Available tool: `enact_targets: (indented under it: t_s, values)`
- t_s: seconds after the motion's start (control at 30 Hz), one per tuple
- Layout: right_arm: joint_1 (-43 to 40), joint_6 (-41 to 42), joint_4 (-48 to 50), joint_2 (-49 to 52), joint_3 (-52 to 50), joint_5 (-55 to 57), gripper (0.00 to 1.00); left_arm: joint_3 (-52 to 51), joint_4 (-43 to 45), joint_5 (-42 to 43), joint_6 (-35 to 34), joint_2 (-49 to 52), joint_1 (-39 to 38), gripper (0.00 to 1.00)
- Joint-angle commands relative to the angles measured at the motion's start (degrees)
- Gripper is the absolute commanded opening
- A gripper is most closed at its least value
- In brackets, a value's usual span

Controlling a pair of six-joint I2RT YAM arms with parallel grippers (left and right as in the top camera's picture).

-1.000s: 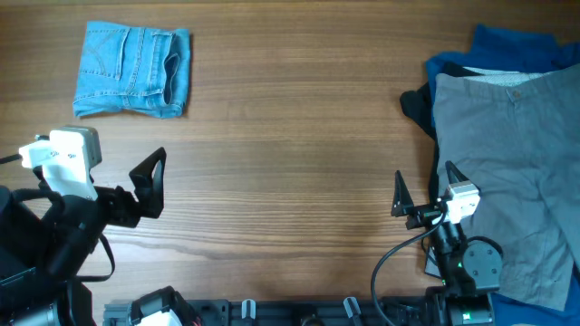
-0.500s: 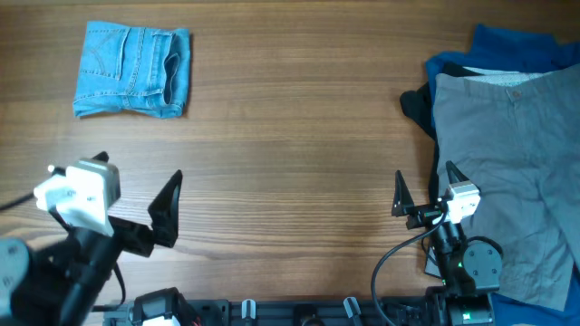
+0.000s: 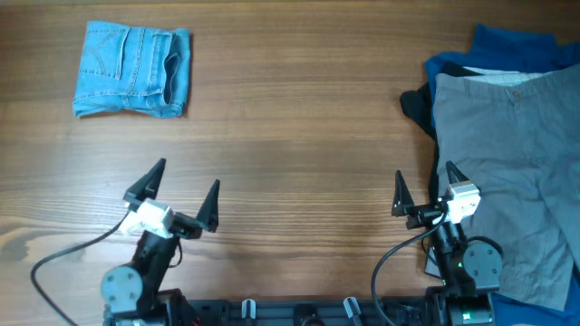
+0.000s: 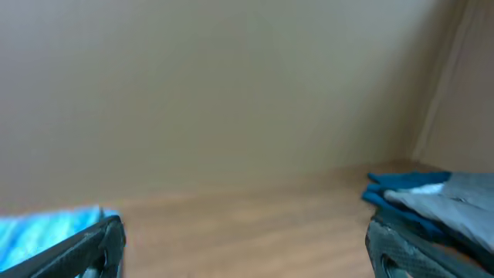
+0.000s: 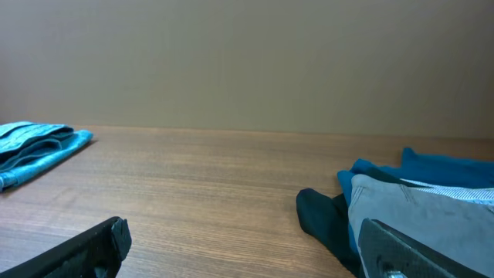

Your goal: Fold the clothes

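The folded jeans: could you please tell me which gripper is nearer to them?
Left. Left gripper sits below the folded jeans; right gripper is far across, beside grey trousers.

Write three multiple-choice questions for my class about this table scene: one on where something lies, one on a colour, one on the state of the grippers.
1. Where do the folded jeans lie on the table?
A. far left corner
B. centre
C. between the grippers

2. What colour are the trousers lying uppermost at the right?
A. red
B. grey
C. white

3. How are the left gripper and right gripper?
A. both shut on cloth
B. one open, one shut
C. both open, holding nothing

Answers:
1 A, the overhead view shows them alone at the far left.
2 B, grey cloth lies on top there.
3 C, each pair of fingers stands spread with nothing between.
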Motion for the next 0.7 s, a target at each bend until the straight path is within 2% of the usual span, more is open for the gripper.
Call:
enact_targets:
  t_s: [0.0,0.13,0.67]
  values:
    - [-0.28,0.68,0.15,-0.31,-0.04,-0.74,1.0,-1.66,-2.19,-4.87,-2.91,-0.76,-1.51,1.0]
    - [-0.28,0.68,0.15,-0.31,-0.04,-0.74,1.0,-1.66,-15.15,-13.03,-2.86,-0.74,-4.09,1.0]
    - [-0.28,0.68,0.15,-0.31,-0.04,-0.74,1.0,-1.66,-14.93,-13.38,-2.91,-0.68,-4.13,1.0]
